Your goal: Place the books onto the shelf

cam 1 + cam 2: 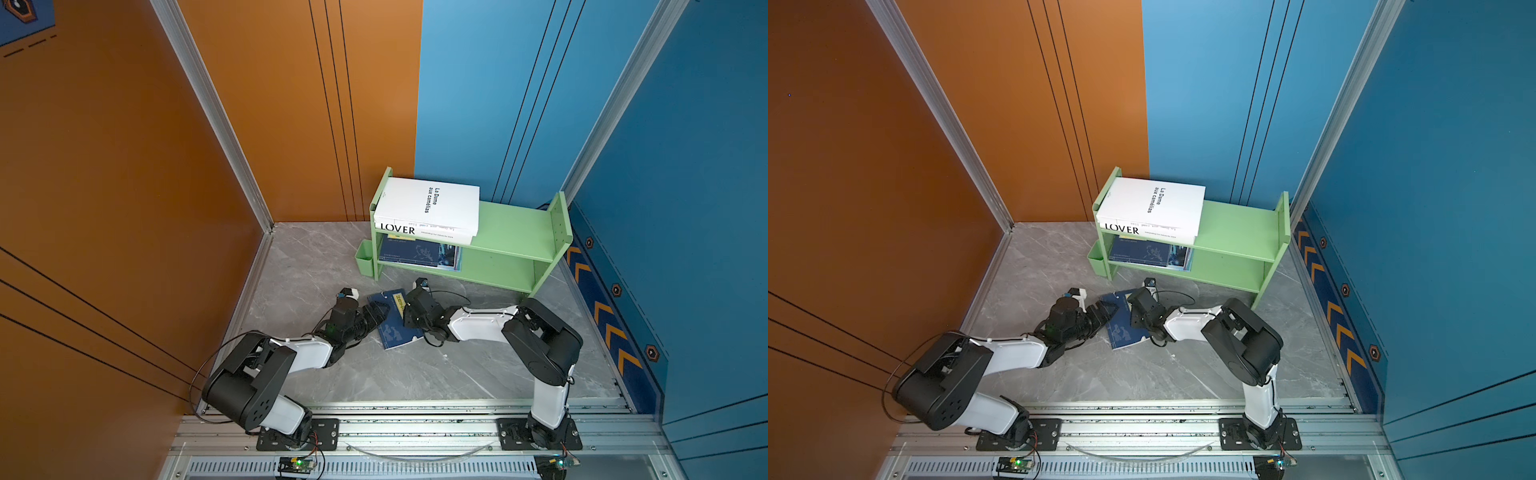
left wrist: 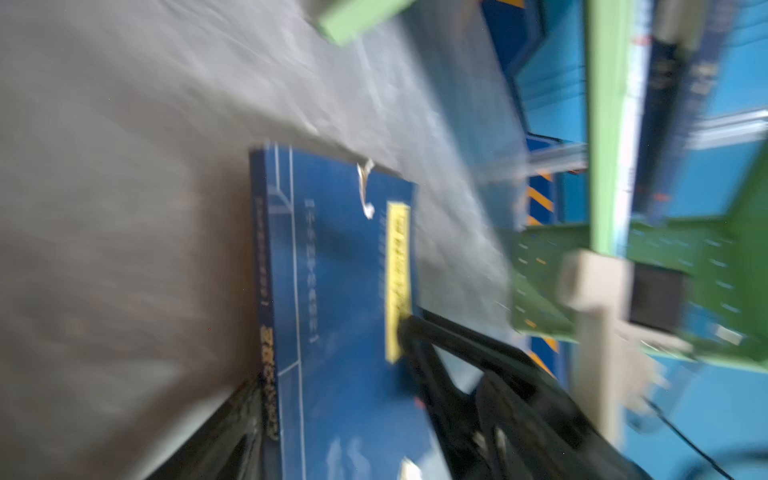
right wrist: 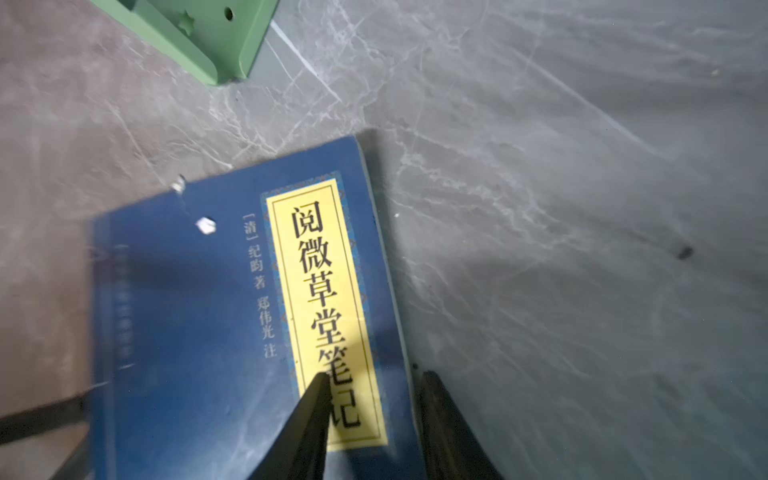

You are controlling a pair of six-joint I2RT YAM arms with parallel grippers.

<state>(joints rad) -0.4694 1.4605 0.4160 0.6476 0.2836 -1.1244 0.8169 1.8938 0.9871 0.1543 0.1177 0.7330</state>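
A thin navy book with a yellow label lies on the grey floor in front of the shelf. My right gripper is part open over the book's page edge, one finger on the label and the other at the edge. My left gripper is open around the spine side, one finger low by the spine and one above the cover. Two white books are stacked on the upper tier. A navy book and a teal magazine lie on the lower tier.
A small green cup hangs on the shelf's left side. An orange wall closes the left, and a half orange, half blue wall closes the back and a blue one the right. An aluminium rail carrying both arm bases runs along the front.
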